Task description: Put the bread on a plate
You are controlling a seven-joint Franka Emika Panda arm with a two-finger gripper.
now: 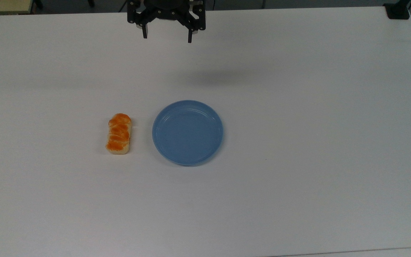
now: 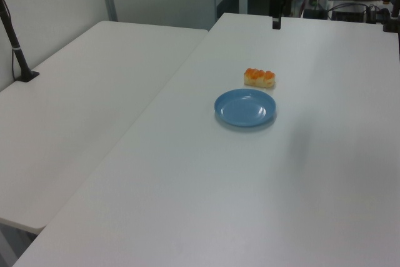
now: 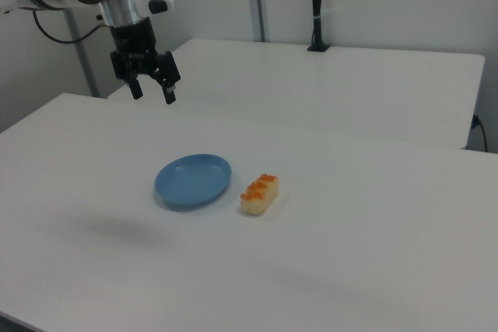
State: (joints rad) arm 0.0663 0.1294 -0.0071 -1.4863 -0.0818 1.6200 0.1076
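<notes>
The bread (image 1: 119,134), a small oblong bun with a glossy orange braided top and pale sides, lies on the white table just to the top view's left of the plate (image 1: 187,132). The two do not touch. The plate is round, shallow, light blue and holds nothing. The bread (image 3: 259,193) sits to the right view's right of the plate (image 3: 193,180); in the left view the bread (image 2: 260,77) lies just behind the plate (image 2: 245,107). My gripper (image 1: 167,36) hangs open high above the table's far edge, well away from both, nothing between its black fingers (image 3: 152,96).
The white table (image 1: 298,160) spreads wide around the objects. A second white table (image 2: 81,117) adjoins it at the left view's left, with a black post (image 2: 15,48) clamped on it. Cables and equipment (image 2: 350,4) crowd the far end.
</notes>
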